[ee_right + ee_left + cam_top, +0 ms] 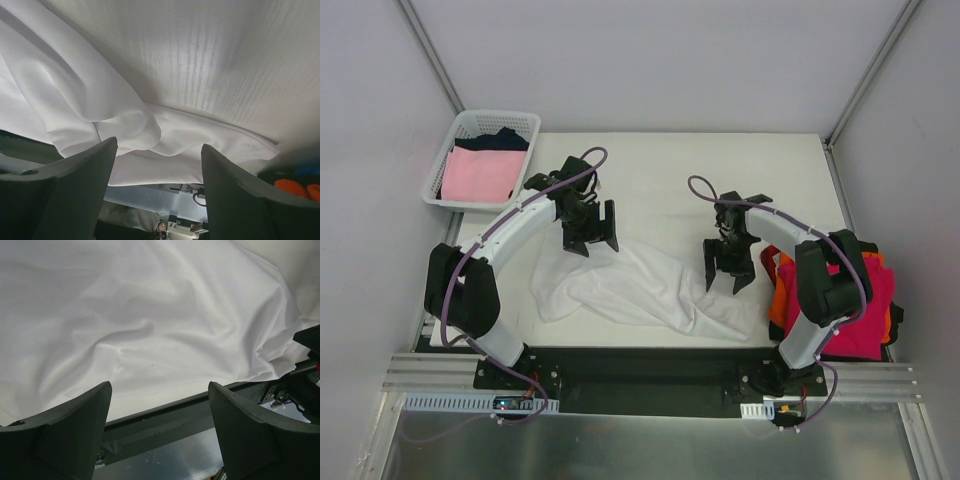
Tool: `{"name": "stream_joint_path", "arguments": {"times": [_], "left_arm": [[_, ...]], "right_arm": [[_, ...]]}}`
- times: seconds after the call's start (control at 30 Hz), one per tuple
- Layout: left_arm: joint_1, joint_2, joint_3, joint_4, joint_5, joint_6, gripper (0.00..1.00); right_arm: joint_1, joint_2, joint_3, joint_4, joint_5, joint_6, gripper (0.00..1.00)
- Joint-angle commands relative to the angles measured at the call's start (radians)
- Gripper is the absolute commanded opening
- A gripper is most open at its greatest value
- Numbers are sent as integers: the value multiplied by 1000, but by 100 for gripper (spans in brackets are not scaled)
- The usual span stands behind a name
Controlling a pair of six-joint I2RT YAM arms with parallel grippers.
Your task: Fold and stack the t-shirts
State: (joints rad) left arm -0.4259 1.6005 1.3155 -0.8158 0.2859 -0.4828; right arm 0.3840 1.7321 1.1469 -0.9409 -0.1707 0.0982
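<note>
Left tool (592,242): jaws wide apart, nothing between them. It hangs over the far left part of the white t-shirt (640,290); can't tell from above whether it touches the cloth. Left wrist view: rumpled white cloth fills most of the upper part of the view, with the hem running across just past the tips.

Right tool (730,282): also open and empty, above the shirt's right part. Right wrist view: a fold of the shirt lies just ahead of the tips, with bare counter (670,170) beyond it.

The shirt itself sits under and between both tools, spread wide on the counter (crumpled, not flat, not folded).

Right of the right tool, at the counter edge: a pile with a magenta-red t-shirt (865,320) over an orange t-shirt (780,305), partly hidden by my right arm.

Left of and beyond the left tool: a white basket (448,160) holding a pale pink t-shirt (480,175), with a dark t-shirt (502,140) behind it (navy or black, can't tell).
</note>
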Motion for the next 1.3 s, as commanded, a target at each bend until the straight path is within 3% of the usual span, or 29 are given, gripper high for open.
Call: {"name": "stream_joint_path", "arguments": {"times": [0.0,0.17,0.3,0.4,1.13,1.23,1.27], "left_arm": [[-4,-27,2,-17,2,6,78],[-4,-22,-4,-17,9,-2,78],[-4,-13,-4,-19,12,-7,78],[-4,-4,4,-19,19,-10,78],[-4,22,7,-19,35,-8,77],[-5,21,8,-17,36,-8,78],[-5,21,8,-17,39,-8,78]], "right_arm": [[6,-31,-26,45,-21,29,68],[6,-23,-32,51,-26,28,58],[4,-13,-33,59,-36,34,39],[6,-3,-35,70,-49,43,32],[13,-80,-191,217,-112,129,36],[13,-82,-182,212,-108,126,34],[12,-78,-174,208,-107,126,28]]}}
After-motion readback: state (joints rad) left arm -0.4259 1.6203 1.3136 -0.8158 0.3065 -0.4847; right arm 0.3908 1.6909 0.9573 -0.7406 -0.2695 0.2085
